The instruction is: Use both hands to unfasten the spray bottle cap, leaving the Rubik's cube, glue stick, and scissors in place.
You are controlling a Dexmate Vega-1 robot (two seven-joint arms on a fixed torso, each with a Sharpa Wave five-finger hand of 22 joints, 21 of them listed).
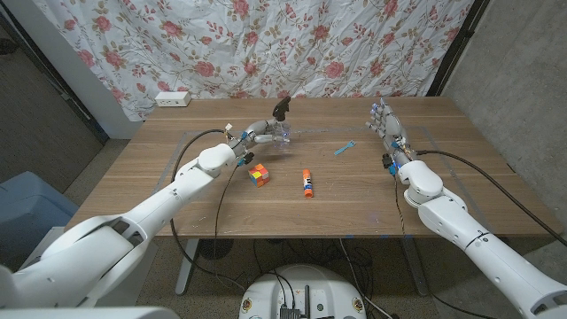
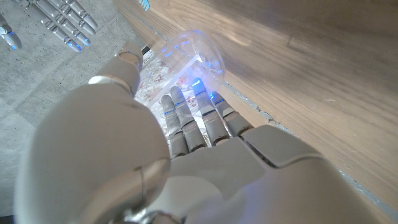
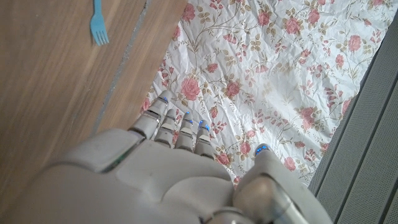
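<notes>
Clear plastic spray bottle with a black trigger cap (image 1: 283,124) sits gripped in the left hand (image 1: 260,133) (steadying it for unscrewing); the right hand (image 1: 386,126) waits spread, holding nothing.

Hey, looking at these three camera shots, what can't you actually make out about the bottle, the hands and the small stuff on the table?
- Spray bottle cap thread: too small in the head view; left hand covers it in the left wrist view.
- How the fingers meet the clear bottle wall: glare and blur.
- Glue stick label: too small.
- Right hand palm: faces away.
</notes>
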